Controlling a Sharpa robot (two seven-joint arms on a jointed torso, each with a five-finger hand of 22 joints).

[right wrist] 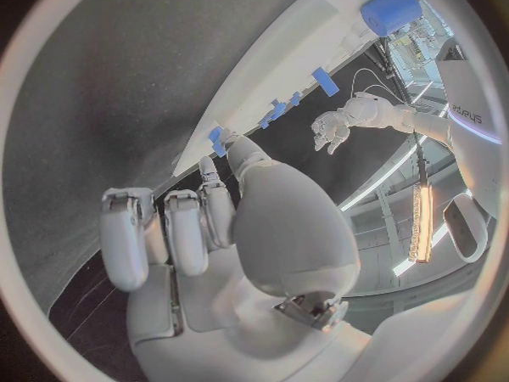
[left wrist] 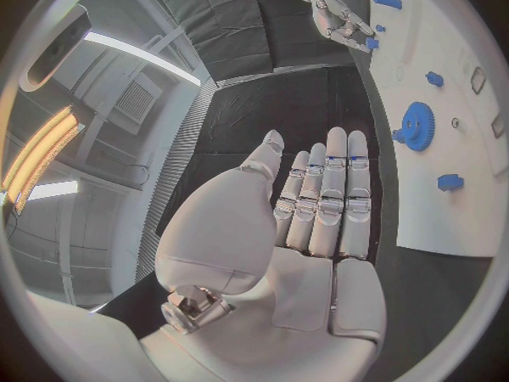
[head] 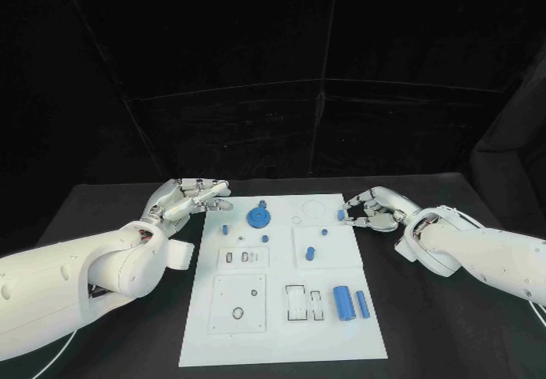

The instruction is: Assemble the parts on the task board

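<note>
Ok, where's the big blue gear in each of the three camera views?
Head view: blue gear on the task board, far end, nearer the left hand.
Left wrist view: the gear on the board beyond the fingertips.
Right wrist view: I cannot pick it out.
Shared landmark: the task board's white edge.

Robotics lab test cell: black curtains enclose a black counter. Ceiling strip lights and a vent grille overhead indicate an indoor industrial room.
</note>
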